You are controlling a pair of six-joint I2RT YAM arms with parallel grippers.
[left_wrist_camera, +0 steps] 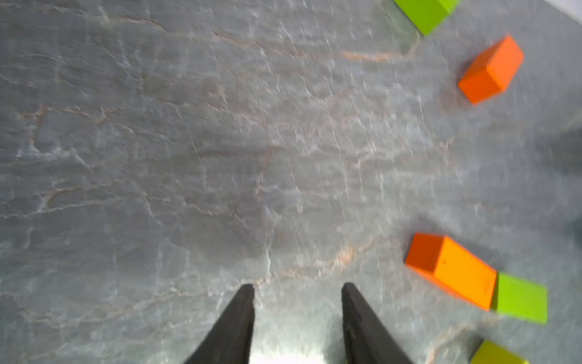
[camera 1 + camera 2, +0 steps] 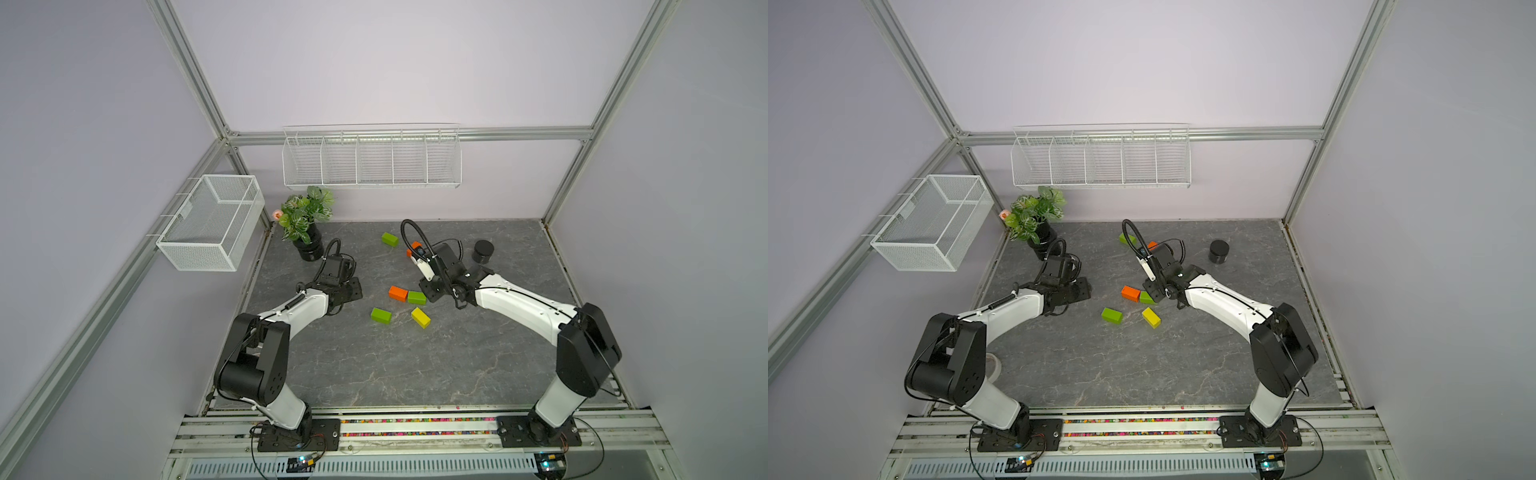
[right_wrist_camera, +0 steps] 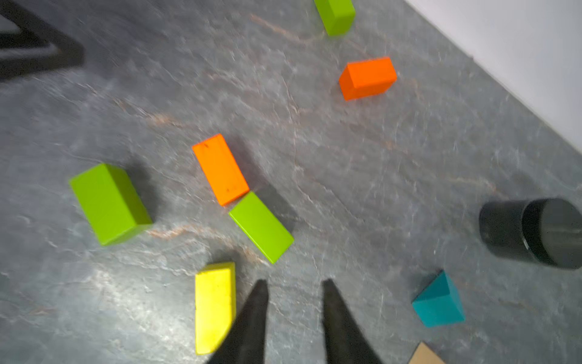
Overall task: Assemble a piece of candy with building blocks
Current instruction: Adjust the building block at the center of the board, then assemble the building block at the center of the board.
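Note:
The building blocks lie loose on the grey slab. An orange brick (image 2: 398, 293) touches a green brick (image 2: 416, 297). Nearer the front sit another green brick (image 2: 381, 315) and a yellow brick (image 2: 420, 317). A third green brick (image 2: 390, 239) lies at the back beside an orange brick (image 3: 367, 78). In the right wrist view a teal triangle (image 3: 439, 299) and a tan one (image 3: 425, 354) show; in both top views the right arm hides them. My right gripper (image 3: 294, 283) is open and empty, beside the yellow brick (image 3: 215, 307). My left gripper (image 1: 297, 286) is open over bare slab, left of the bricks.
A black round jar (image 2: 483, 251) stands at the back right. A potted plant (image 2: 308, 226) is at the back left corner. A white mesh basket (image 2: 212, 220) hangs on the left frame. A wire rack (image 2: 372, 158) hangs on the back wall.

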